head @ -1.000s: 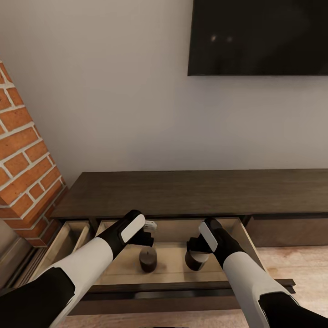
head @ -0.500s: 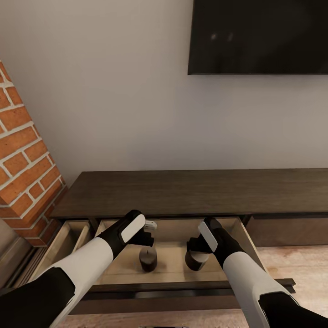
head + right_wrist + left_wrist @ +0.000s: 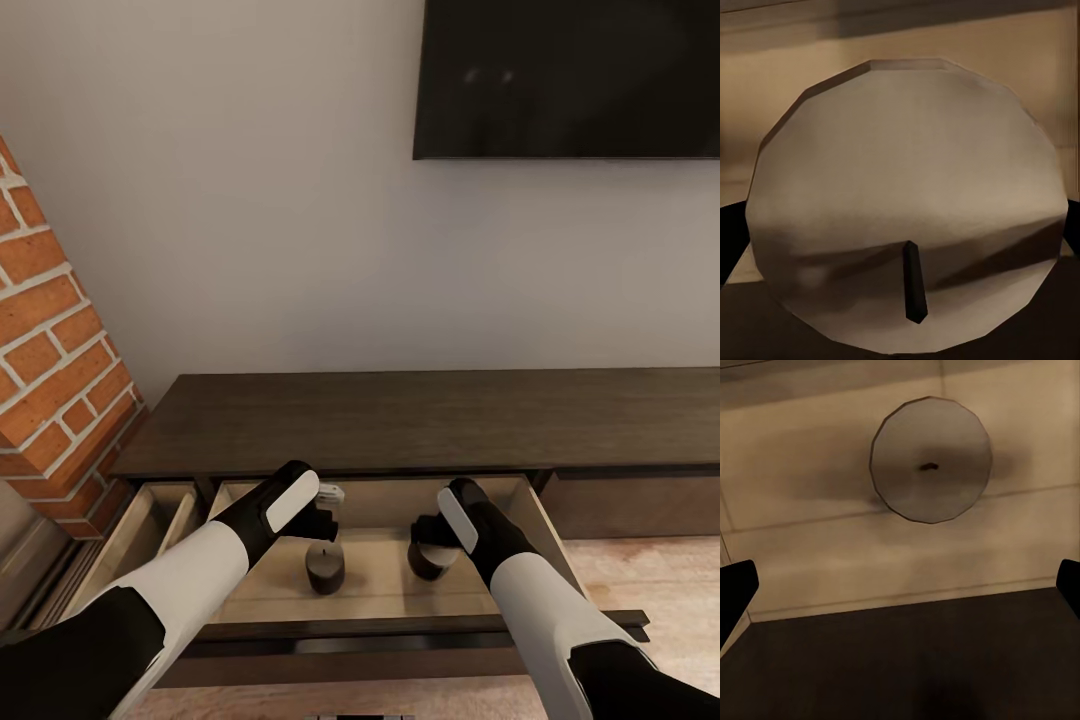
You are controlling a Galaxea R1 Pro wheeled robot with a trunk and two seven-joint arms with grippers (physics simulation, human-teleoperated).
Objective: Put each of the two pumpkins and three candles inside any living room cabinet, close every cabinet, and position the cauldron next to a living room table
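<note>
My right gripper (image 3: pixel 432 545) is down inside the open drawer (image 3: pixel 385 590) of the cabinet (image 3: pixel 420 420), and a candle (image 3: pixel 907 210) sits right between its fingers, its flat top and wick close under my wrist camera. The dark fingertips flank it at both sides there; I judge I am grasping it, though whether its base already rests on the drawer floor I cannot tell. My left gripper (image 3: pixel 322 522) hangs just above a second candle (image 3: pixel 324 570), which stands upright on the pale wood directly below it, apart from my fingers (image 3: pixel 736 592); those are spread wide and hold nothing.

To do this step well, I should lower the right one until the candle is firmly on the boards, then part the fingers evenly so neither side drags it over, and lift straight up before moving sideways. The left arm should rise vertically too, so its fingers clear the standing candle without clipping it. Both candles sit near the middle of the drawer, which should leave them safe from the front panel when I push it shut.

Beyond my grippers is the dark cabinet top, bare of task items, with another drawer (image 3: pixel 150 530) open beside the brick chimney (image 3: pixel 50 350); that one needs closing as well. Further still hang the wall and the black TV (image 3: pixel 570 75)
</note>
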